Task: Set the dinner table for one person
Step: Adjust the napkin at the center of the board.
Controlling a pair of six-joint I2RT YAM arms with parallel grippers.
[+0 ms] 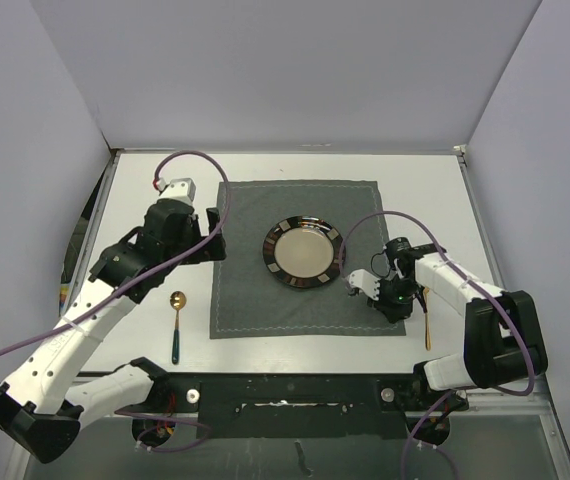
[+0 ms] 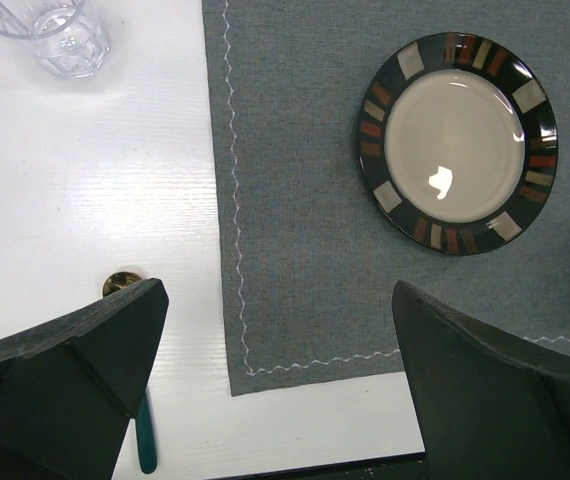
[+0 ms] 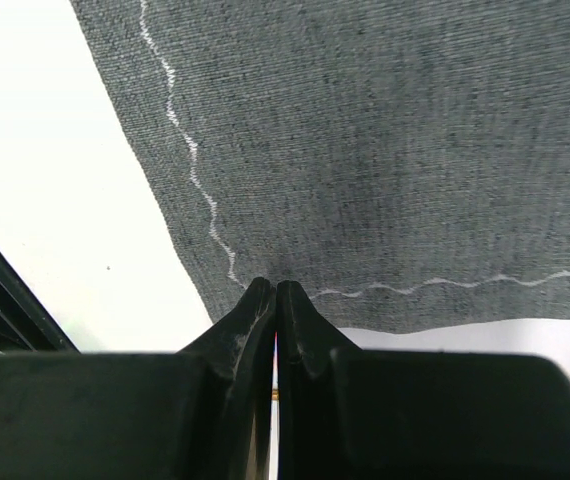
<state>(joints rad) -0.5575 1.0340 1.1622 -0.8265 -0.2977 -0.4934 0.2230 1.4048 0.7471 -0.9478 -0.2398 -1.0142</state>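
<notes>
The white dinner table [image 1: 445, 210] carries a dark grey stitched placemat [image 1: 265, 300] with a black-rimmed plate [image 1: 302, 252] on it. My left gripper [image 1: 215, 233] hovers open over the mat's left edge, nothing between its fingers [image 2: 85, 360]. Below it the plate [image 2: 455, 140] and placemat [image 2: 305, 200] show. My right gripper [image 1: 395, 310] is shut, with its tips [image 3: 275, 290] on the placemat's [image 3: 385, 150] near right stitched corner. Whether cloth is pinched there does not show.
A gold spoon with a teal handle [image 1: 176, 325] lies left of the mat, partly behind my left finger [image 2: 146, 445]. A thin gold utensil [image 1: 427, 318] lies right of the mat. A clear glass [image 2: 55, 35] stands on the table to the far left.
</notes>
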